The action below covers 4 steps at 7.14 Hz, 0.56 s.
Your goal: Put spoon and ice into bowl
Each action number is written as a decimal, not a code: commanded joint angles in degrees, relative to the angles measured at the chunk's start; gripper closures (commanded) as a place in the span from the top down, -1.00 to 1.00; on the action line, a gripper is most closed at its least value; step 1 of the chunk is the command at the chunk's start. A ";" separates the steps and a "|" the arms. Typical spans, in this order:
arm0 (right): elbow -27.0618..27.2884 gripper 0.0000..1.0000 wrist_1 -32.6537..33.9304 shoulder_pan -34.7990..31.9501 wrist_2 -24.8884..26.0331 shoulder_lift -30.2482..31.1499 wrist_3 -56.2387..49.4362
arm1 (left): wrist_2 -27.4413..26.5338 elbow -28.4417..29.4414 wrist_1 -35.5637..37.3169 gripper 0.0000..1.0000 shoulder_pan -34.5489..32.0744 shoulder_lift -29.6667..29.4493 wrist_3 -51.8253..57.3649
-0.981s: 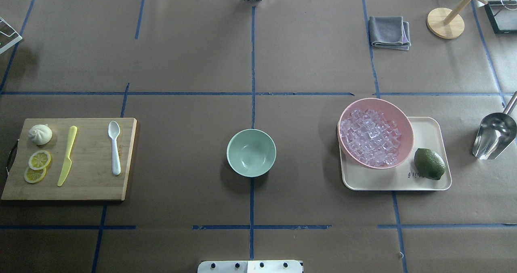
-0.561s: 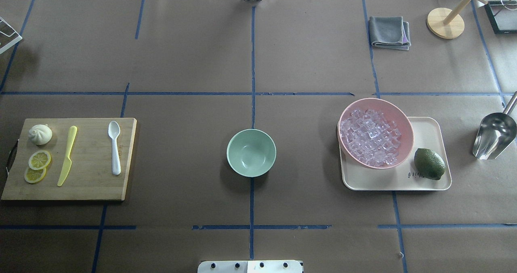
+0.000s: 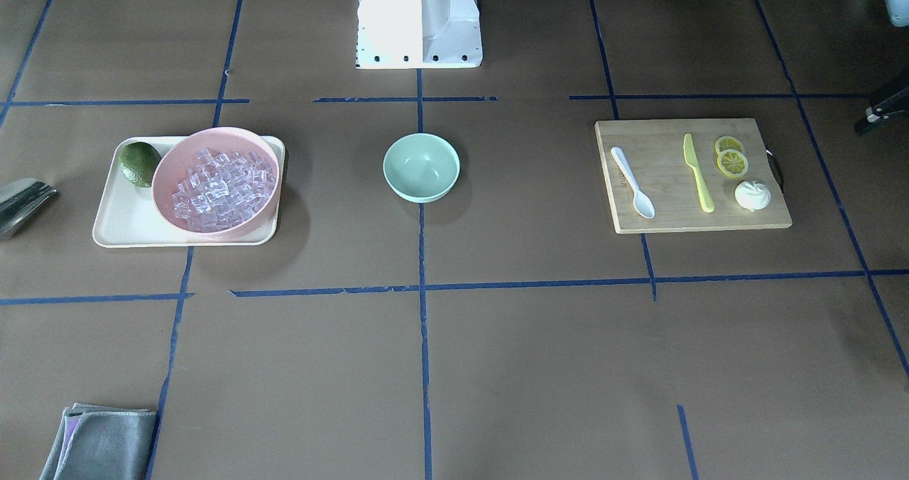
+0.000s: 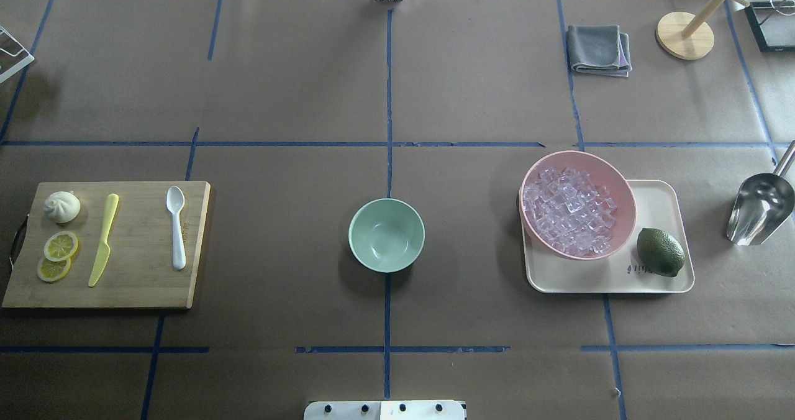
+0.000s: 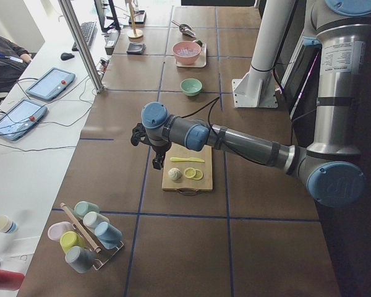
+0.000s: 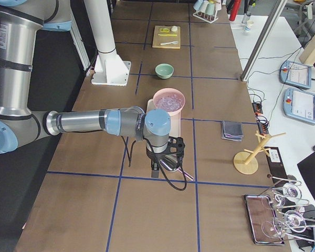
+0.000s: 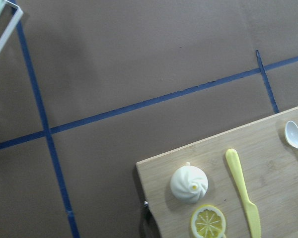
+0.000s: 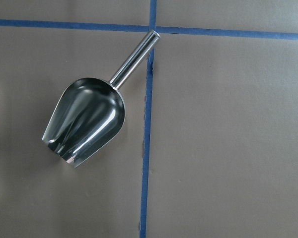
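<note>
The white spoon (image 4: 176, 227) lies on the wooden cutting board (image 4: 143, 277) at the left; its tip shows in the left wrist view (image 7: 297, 138). The mint-green bowl (image 4: 386, 235) stands empty at the table's middle. The ice (image 4: 568, 218) fills the pink bowl (image 4: 621, 184) on the right. My left gripper (image 5: 153, 151) hovers beyond the board's outer end, far from the spoon. My right gripper (image 6: 165, 160) hangs over a metal scoop (image 8: 87, 119). I cannot tell whether either is open or shut.
The board also holds a yellow-green knife (image 4: 103, 240), lemon slices (image 4: 59, 255) and a white bun (image 4: 62, 207). A beige tray (image 4: 658, 202) holds the pink bowl and an avocado (image 4: 660, 252). A grey cloth (image 4: 599, 49) and a wooden stand (image 4: 685, 35) are at the far right.
</note>
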State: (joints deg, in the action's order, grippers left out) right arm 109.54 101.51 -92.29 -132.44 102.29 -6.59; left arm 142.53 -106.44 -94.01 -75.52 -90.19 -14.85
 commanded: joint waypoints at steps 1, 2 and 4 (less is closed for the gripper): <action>0.41 0.99 0.00 0.00 -0.02 0.01 0.00 | -9.23 -6.03 -0.12 1.00 10.95 -1.39 -25.20; 0.50 0.99 0.00 0.00 -0.02 0.01 0.00 | -10.16 -6.93 -0.29 1.00 15.45 -2.70 -33.58; 0.50 0.99 0.00 0.00 -0.10 0.01 0.09 | -18.82 -6.77 -7.02 1.00 25.28 -4.12 -48.36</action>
State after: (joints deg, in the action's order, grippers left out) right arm 109.97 101.51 -92.29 -132.51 102.30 -6.53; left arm 128.75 -113.06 -97.01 -56.38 -93.65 -54.04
